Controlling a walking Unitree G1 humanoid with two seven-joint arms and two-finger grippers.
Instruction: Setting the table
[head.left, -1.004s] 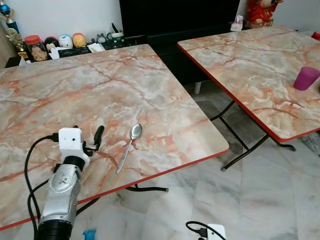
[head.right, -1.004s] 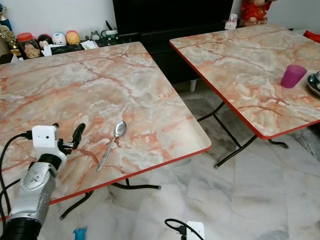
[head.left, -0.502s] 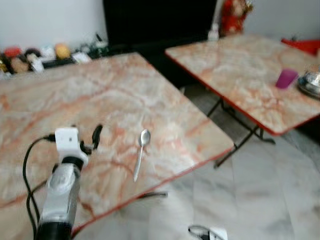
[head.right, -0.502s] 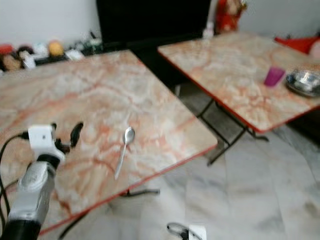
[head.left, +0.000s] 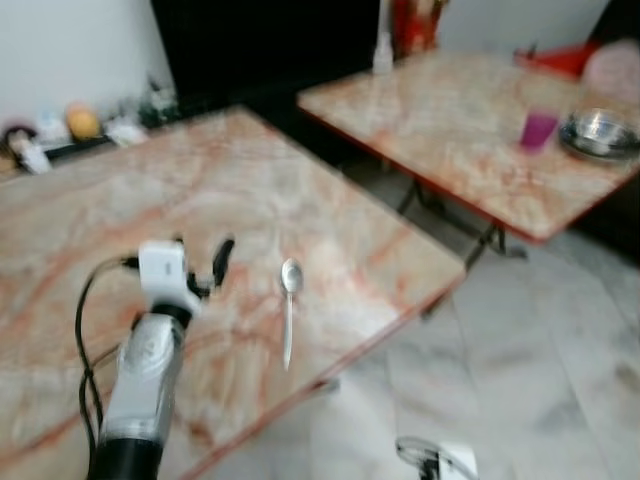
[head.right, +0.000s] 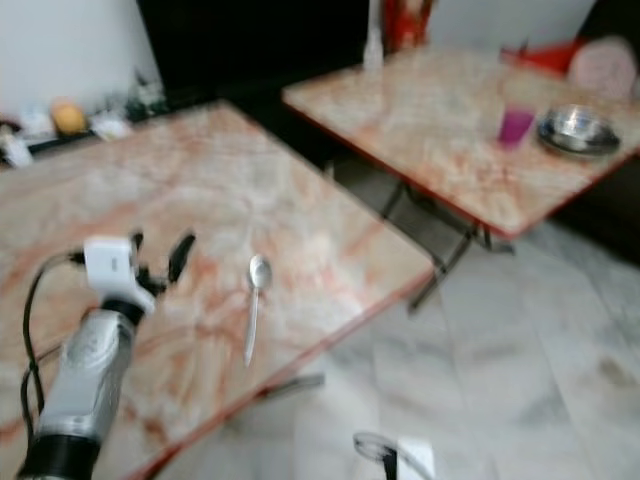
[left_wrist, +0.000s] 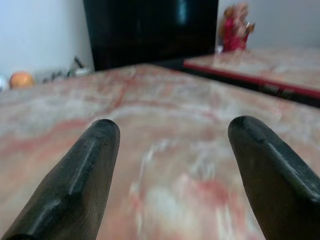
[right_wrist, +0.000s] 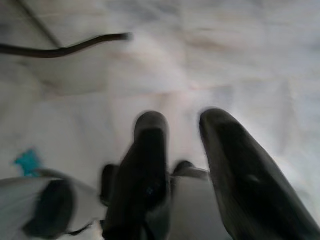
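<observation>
Steel spoon (head.left: 289, 305) is lying flat on the near marble table (head.left: 120, 200), close to its front edge, bowl end pointing away from you. Your left gripper (head.left: 205, 272) is hovering just beside it, fingers spread wide, holding nothing. Your right gripper (right_wrist: 182, 165) is hanging over the floor, fingers slightly apart, empty. Spoon looks placed; likely next you're fetching the purple cup (head.left: 538, 129) or metal bowl (head.left: 598, 135) from the far table (head.left: 450, 110). Frames are blurring, so settle before reaching.

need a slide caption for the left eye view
Left end effector open above the marble table, beside a spoon lying near the edge.
</observation>
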